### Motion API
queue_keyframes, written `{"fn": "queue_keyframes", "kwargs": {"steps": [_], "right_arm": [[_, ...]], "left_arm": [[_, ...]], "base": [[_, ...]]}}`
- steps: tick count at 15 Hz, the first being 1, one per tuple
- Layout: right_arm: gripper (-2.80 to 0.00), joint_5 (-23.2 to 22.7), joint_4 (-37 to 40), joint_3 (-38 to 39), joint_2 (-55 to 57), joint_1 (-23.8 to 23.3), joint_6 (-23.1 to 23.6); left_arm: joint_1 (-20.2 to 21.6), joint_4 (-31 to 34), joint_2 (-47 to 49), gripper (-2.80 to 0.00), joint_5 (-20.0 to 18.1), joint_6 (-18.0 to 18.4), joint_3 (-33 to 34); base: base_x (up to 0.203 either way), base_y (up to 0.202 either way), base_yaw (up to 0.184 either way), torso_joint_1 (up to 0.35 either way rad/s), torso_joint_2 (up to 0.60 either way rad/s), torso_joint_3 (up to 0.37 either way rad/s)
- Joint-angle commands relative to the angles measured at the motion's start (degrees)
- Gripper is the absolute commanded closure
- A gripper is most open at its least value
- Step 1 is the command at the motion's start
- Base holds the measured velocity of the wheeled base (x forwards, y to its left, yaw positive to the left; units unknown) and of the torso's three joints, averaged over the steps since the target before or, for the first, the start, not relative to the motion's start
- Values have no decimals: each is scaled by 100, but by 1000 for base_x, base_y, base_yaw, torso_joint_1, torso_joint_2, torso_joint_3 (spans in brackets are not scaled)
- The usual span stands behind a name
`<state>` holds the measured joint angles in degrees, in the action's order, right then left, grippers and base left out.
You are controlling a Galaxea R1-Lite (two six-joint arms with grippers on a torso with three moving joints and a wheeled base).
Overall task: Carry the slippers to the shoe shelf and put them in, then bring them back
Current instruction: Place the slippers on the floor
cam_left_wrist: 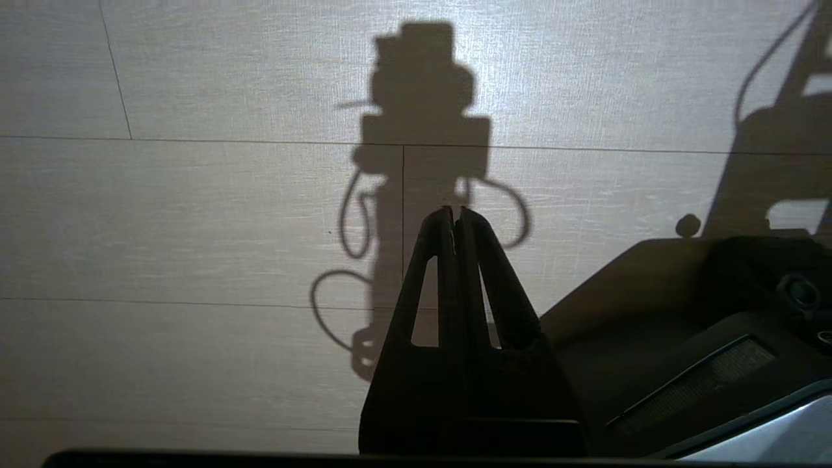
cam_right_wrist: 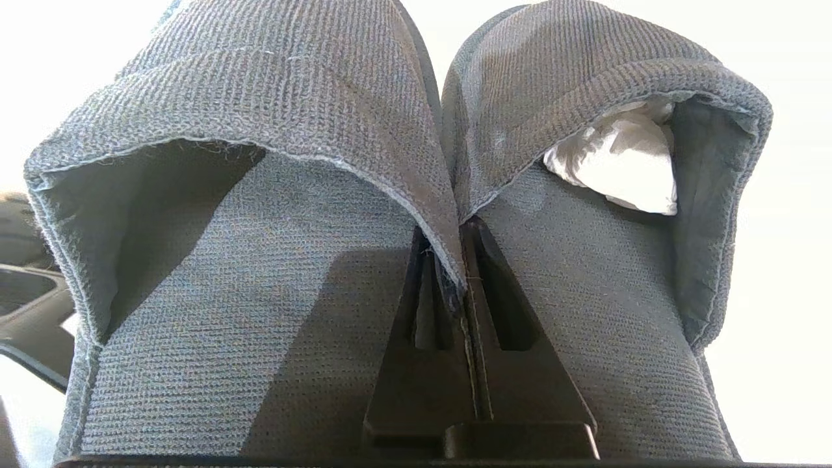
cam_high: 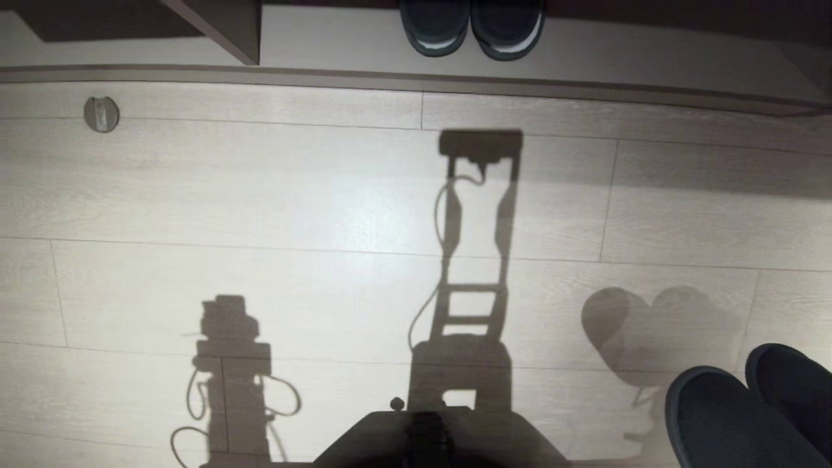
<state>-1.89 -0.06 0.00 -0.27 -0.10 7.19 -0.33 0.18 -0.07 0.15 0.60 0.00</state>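
Note:
The two grey-blue fabric slippers (cam_right_wrist: pixel 312 273) hang side by side in the right wrist view, toes pointing away. My right gripper (cam_right_wrist: pixel 455 244) is shut on the inner edges of their upper bands, pinched together. White paper (cam_right_wrist: pixel 617 159) fills one foot opening. In the head view the slippers (cam_high: pixel 728 422) show at the bottom right above the floor, and the gripper itself is hidden there. The shoe shelf (cam_high: pixel 617 58) runs along the top, with its divider panel (cam_high: pixel 221 26). My left gripper (cam_left_wrist: pixel 457 211) is shut and holds nothing, hanging over the floor.
A pair of black slides with pale soles (cam_high: pixel 471 29) stands in the shelf opening. A small round fitting (cam_high: pixel 101 114) sits in the pale plank floor (cam_high: pixel 325 195) at the far left. My dark base (cam_high: pixel 429 435) fills the bottom centre.

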Motion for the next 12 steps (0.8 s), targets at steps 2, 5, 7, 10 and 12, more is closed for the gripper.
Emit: {"fn": "queue_keyframes", "kwargs": {"steps": [2,5,7,10,12], "right_arm": [[0,4,6,0,18,1,-16],[0,4,32,0,18,1,-123],[0,4,32,0,18,1,-262],[0,22,32,0,9,1,-350],[0,22,32,0,9,1,-350]], "left_arm": [[-2,-1,7,0,12,-33,9],[-2,-1,7,0,12,-33,9],[-2,-1,7,0,12,-33,9],[-2,-1,7,0,12,-33,9],[-2,-1,7,0,12,-42,9]], "base": [[0,0,0,-1,4,196],[0,0,0,7,2,198],[0,0,0,4,-2,210],[0,0,0,1,3,205],[0,0,0,0,-2,202]]}}
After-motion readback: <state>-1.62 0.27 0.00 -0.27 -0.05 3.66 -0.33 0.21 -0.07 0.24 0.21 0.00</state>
